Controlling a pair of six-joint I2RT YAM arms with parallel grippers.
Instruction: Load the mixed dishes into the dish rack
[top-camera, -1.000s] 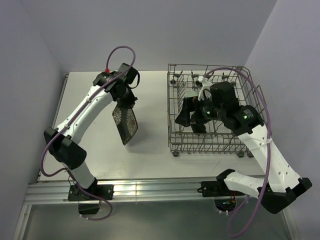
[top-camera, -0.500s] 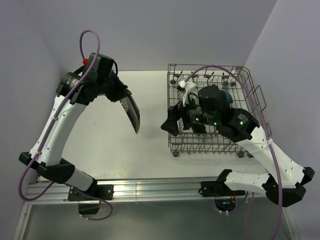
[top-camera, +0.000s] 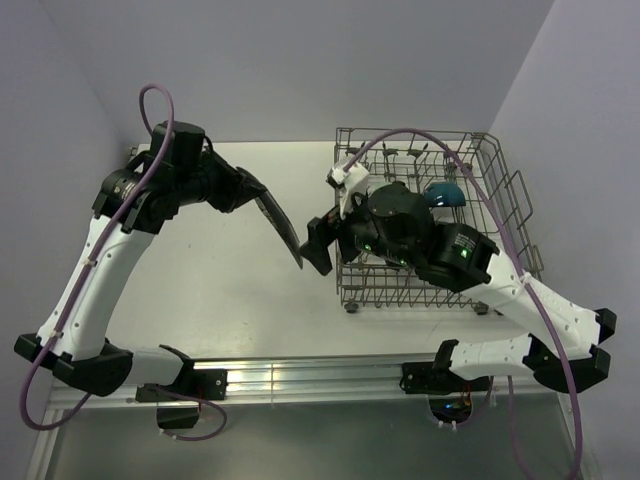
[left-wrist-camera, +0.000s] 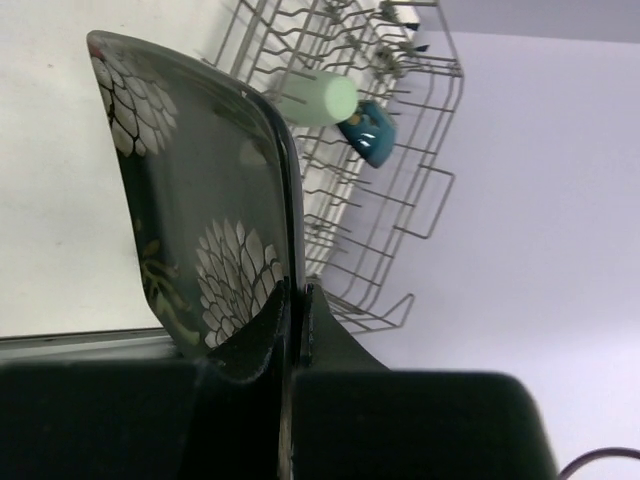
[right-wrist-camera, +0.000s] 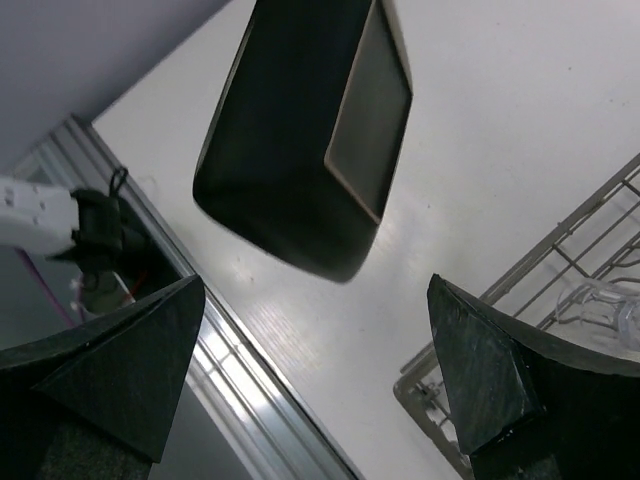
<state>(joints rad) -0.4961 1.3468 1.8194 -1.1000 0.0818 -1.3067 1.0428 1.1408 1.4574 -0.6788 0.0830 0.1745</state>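
Note:
My left gripper (top-camera: 247, 192) is shut on the rim of the square black floral plate (top-camera: 280, 230) and holds it on edge above the table, left of the dish rack (top-camera: 505, 200). In the left wrist view the plate (left-wrist-camera: 190, 200) fills the left side, with the jaws clamped on its edge. A pale green cup (left-wrist-camera: 315, 100) and a teal dish (left-wrist-camera: 368, 130) lie in the rack behind it. My right gripper (top-camera: 318, 245) stands open and empty just outside the rack's left wall, facing the plate (right-wrist-camera: 300, 130). The rack's corner (right-wrist-camera: 570, 265) shows beside one finger (right-wrist-camera: 490, 370).
An aluminium rail (top-camera: 300, 378) runs along the table's near edge, with both arm bases bolted to it. Walls close in behind and on both sides. My right arm (top-camera: 440, 250) reaches across the rack's near half and hides what lies under it.
The left arm has lifted and swung the plate right toward the rack, turning it edge-on. The right gripper has moved left out of the rack to its left side, still open.

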